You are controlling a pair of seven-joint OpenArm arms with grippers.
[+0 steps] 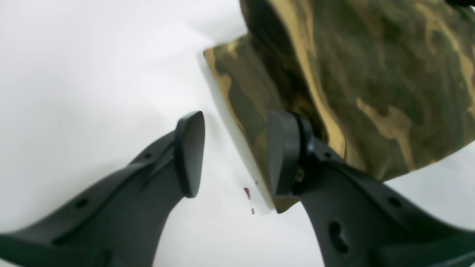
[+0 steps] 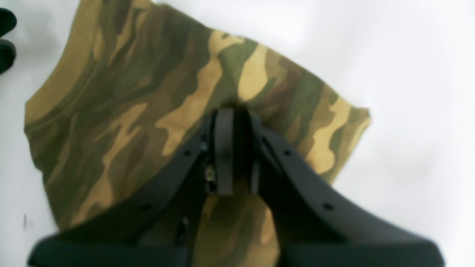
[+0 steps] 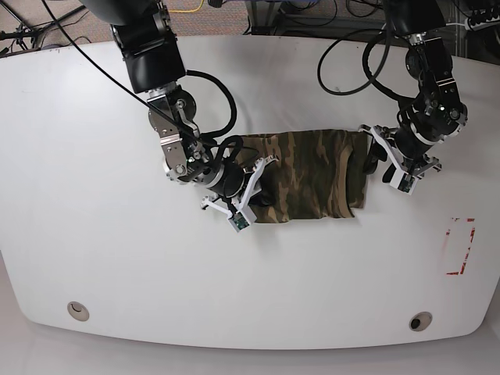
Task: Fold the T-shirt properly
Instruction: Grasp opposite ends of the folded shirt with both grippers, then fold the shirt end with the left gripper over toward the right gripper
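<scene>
1. Clearly, in the left wrist view the left claw [image 1: 233,155] stands open with nothing between its fingers; one finger rests against the edge of the T-shirt [image 1: 371,81], the other over bare desk [image 1: 92,74]. If it closes from here it may pinch only the top layer, or miss the hem and slide off.
2. In the right wrist view the right claw [image 2: 233,155] looks pressed together on a ridge of the T-shirt [image 2: 148,92]. The bite seems thin; a quick pull could let the cloth slip out, or drag the whole bundle instead of turning one flap.
3. From the base view the T-shirt [image 3: 308,176] lies partly folded mid-desk [image 3: 94,234], between both arms. Uneven pulling from one side would likely skew the edges.
</scene>
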